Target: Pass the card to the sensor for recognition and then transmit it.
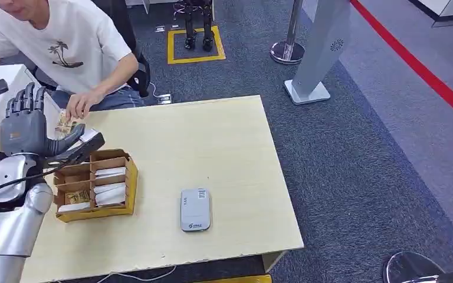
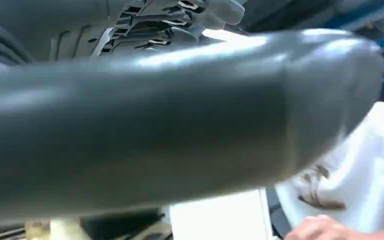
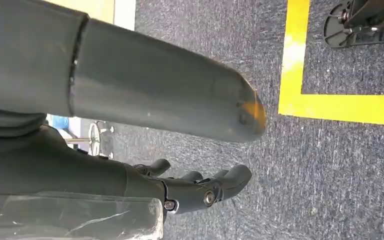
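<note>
My left hand (image 1: 28,127) is raised over the table's far left corner, fingers straight up and apart, thumb (image 2: 180,120) stuck out sideways. A small beige card (image 1: 65,122) sits just above that thumb, and a person's hand (image 1: 82,104) grips its upper edge. My fingers do not close on it. The grey card sensor (image 1: 195,209) lies flat near the table's front edge, well to the right of my left hand. My right hand (image 3: 105,170) hangs over grey carpet with loosely curled fingers (image 3: 205,192) and nothing in it.
A yellow cardboard box (image 1: 131,180) with white cards in its compartments stands below my left hand on the wooden table (image 1: 212,135). The seated person (image 1: 65,41) is at the far left corner. A grey kiosk stand (image 1: 321,53) and a stanchion (image 1: 287,52) stand beyond the table.
</note>
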Action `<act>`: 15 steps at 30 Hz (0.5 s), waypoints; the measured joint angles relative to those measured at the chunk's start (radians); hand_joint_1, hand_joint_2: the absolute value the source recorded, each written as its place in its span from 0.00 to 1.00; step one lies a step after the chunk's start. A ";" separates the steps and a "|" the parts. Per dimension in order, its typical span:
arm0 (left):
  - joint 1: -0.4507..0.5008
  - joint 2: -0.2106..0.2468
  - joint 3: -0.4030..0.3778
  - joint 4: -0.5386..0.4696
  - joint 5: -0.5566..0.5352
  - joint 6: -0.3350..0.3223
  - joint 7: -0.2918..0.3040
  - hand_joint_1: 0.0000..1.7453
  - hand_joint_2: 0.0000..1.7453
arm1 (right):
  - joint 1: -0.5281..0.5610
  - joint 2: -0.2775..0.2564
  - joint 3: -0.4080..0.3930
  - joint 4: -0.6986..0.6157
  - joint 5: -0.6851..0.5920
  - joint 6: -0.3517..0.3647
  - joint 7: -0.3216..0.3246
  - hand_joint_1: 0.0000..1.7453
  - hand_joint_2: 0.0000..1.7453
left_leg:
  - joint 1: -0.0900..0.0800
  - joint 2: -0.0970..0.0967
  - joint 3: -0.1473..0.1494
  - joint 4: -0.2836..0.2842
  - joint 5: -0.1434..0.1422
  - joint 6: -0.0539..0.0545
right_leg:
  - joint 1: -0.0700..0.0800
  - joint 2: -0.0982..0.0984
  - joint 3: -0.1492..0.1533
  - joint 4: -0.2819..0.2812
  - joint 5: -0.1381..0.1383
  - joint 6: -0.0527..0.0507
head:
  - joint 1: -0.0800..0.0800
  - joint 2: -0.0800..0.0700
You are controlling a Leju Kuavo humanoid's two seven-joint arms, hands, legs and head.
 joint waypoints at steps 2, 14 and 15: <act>-0.001 0.000 -0.013 -0.017 0.056 -0.058 -0.022 0.00 1.00 | 0.000 0.000 0.000 0.000 -0.008 0.000 -0.002 0.00 1.00 | 0.000 0.000 0.000 0.000 0.000 0.000 | 0.000 0.000 0.000 0.000 0.000 0.000 | 0.000 0.000; 0.008 0.132 -0.188 -0.158 0.461 -0.330 -0.071 0.00 1.00 | 0.007 0.000 0.000 0.000 -0.062 0.000 -0.005 0.00 1.00 | 0.001 0.002 0.000 0.000 0.000 0.000 | 0.000 0.001 -0.001 0.000 0.000 0.000 | 0.000 0.000; 0.008 0.153 -0.195 -0.167 0.473 -0.339 -0.071 0.00 1.00 | 0.007 0.000 0.000 0.000 -0.063 0.000 -0.003 0.00 1.00 | 0.001 0.002 0.000 0.000 0.000 0.000 | 0.000 0.001 -0.001 0.000 0.000 0.000 | 0.000 0.000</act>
